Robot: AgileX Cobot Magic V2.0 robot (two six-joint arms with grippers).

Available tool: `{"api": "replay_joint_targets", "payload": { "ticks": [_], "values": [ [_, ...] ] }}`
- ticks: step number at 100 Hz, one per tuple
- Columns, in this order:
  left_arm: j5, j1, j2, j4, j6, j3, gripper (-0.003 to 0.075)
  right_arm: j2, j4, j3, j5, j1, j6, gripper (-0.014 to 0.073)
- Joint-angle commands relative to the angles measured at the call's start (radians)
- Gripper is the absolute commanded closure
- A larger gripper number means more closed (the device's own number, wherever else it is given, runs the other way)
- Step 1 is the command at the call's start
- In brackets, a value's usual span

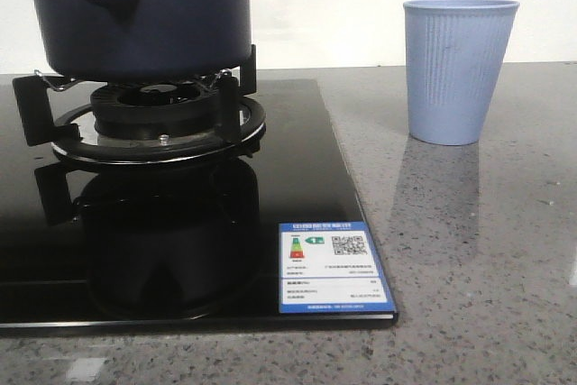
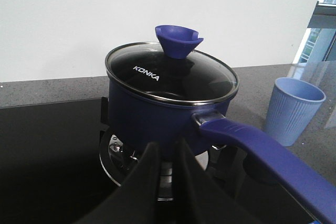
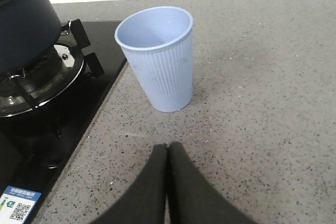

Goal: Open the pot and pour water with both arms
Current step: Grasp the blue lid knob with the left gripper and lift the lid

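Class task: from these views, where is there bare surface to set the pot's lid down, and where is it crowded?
Bare grey countertop lies in front of the cup and beside the stove's glass edge. Crowded: the burner under the pot.

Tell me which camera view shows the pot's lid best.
The left wrist view: the glass lid is seen whole, seated on the pot, with its blue knob and steel rim. The front view cuts the pot off at the top, hiding the lid. The right wrist view catches only the pot's wall and a corner of its rim.
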Motion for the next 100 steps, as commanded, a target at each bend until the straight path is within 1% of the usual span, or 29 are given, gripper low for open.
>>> {"api": "replay_joint_targets", "payload": {
  "ticks": [1,3,6,11,15,18,19,20,21,22,24,27,30,33,37,48,57,61,75,80,90,95,100],
  "values": [
    [-0.072,-0.008,0.029,-0.028,0.006,-0.035,0.0542,0.014,0.009,-0.035,-0.063,0.007,-0.011,0.0653],
    [-0.072,-0.008,0.031,-0.03,0.006,-0.035,0.0515,0.014,0.009,-0.035,-0.061,0.01,-0.011,0.0645],
    [-0.072,-0.008,0.04,-0.032,0.006,-0.035,0.0443,0.014,0.009,-0.035,-0.061,0.012,-0.018,0.0631],
    [-0.072,-0.008,0.05,-0.038,0.006,-0.035,0.0351,0.014,0.009,-0.035,-0.061,0.021,-0.031,0.058],
    [-0.072,-0.008,0.057,-0.042,0.006,-0.035,0.03,0.014,0.009,-0.035,-0.061,0.028,-0.034,0.0494],
    [-0.072,-0.008,0.066,-0.048,0.006,-0.035,0.0283,0.014,0.009,-0.035,-0.061,0.033,-0.034,0.0445],
    [-0.072,-0.008,0.067,-0.047,0.006,-0.035,0.0282,0.014,0.009,-0.035,-0.063,0.036,-0.034,0.0391],
    [-0.072,-0.008,0.071,-0.05,0.006,-0.035,0.0282,0.014,0.009,-0.035,-0.063,0.035,-0.034,0.0391],
    [-0.072,-0.008,0.072,-0.05,0.006,-0.035,0.0282,0.014,0.009,-0.035,-0.065,0.038,-0.034,0.0351],
    [-0.072,-0.008,0.074,-0.05,0.008,-0.035,0.0283,0.014,0.009,-0.035,-0.065,0.04,-0.034,0.033],
    [-0.072,-0.008,0.078,-0.056,0.015,-0.035,0.0283,0.014,0.009,-0.035,-0.069,0.043,-0.034,0.0248],
    [-0.072,-0.008,0.089,-0.073,0.035,-0.035,0.0289,0.014,0.009,-0.035,-0.072,0.045,-0.034,0.019],
    [-0.072,-0.008,0.096,-0.096,0.062,-0.035,0.0295,0.014,0.009,-0.035,-0.073,0.046,-0.034,0.0113],
    [-0.072,-0.008,0.104,-0.127,0.108,-0.038,0.0302,0.014,0.009,-0.035,-0.075,0.046,-0.035,0.0064],
    [-0.072,-0.008,0.118,-0.188,0.162,-0.044,0.0313,0.014,0.009,-0.035,-0.079,0.046,-0.035,0.0046],
    [-0.07,-0.008,0.169,-0.372,0.366,-0.074,0.0323,0.014,0.01,-0.035,-0.1,0.046,-0.035,0.0063],
    [-0.07,-0.008,0.225,-0.46,0.478,-0.111,0.0323,0.014,0.013,-0.035,-0.113,0.046,-0.035,0.0076],
    [-0.07,-0.008,0.257,-0.483,0.499,-0.127,0.0323,0.014,0.017,-0.035,-0.113,0.046,-0.035,0.0077],
    [-0.065,-0.008,0.372,-0.503,0.501,-0.196,0.031,0.014,0.021,-0.035,-0.109,0.046,-0.035,0.0077],
    [-0.057,-0.008,0.412,-0.503,0.504,-0.226,0.0286,0.014,0.021,-0.035,-0.107,0.046,-0.035,0.0077],
    [-0.025,-0.008,0.488,-0.531,0.556,-0.285,0.0199,0.014,0.021,-0.035,-0.105,0.046,-0.035,0.0077],
    [-0.002,-0.008,0.523,-0.555,0.582,-0.315,0.018,0.014,0.021,-0.035,-0.105,0.046,-0.035,0.0077],
    [0.012,-0.008,0.558,-0.579,0.611,-0.341,0.0181,0.014,0.021,-0.035,-0.105,0.046,-0.035,0.0077]
  ]
}}
